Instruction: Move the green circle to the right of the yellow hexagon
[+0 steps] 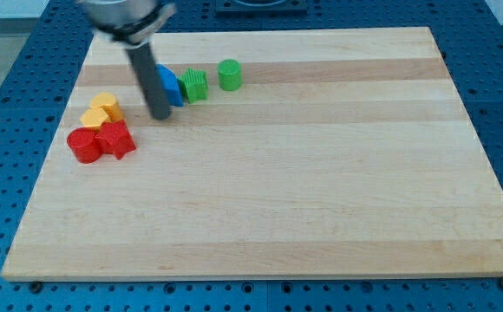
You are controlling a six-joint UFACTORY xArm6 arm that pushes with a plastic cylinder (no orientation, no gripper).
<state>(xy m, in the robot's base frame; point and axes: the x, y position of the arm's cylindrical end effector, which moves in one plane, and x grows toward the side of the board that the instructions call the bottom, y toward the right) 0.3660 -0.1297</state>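
The green circle (229,74) stands near the view's top, left of centre. A second green block (196,85), roughly star-shaped, sits just left of it. The yellow hexagon (105,105) lies at the far left, touching another yellow block (94,118) above it. My tip (160,115) rests on the board to the right of the yellow blocks and below-left of the green circle. The rod hides part of a blue block (169,86), which touches the green star's left side.
A red round block (83,145) and a red star-like block (116,139) sit together below the yellow blocks. The wooden board (321,173) lies on a blue perforated table; its left edge runs close to the red blocks.
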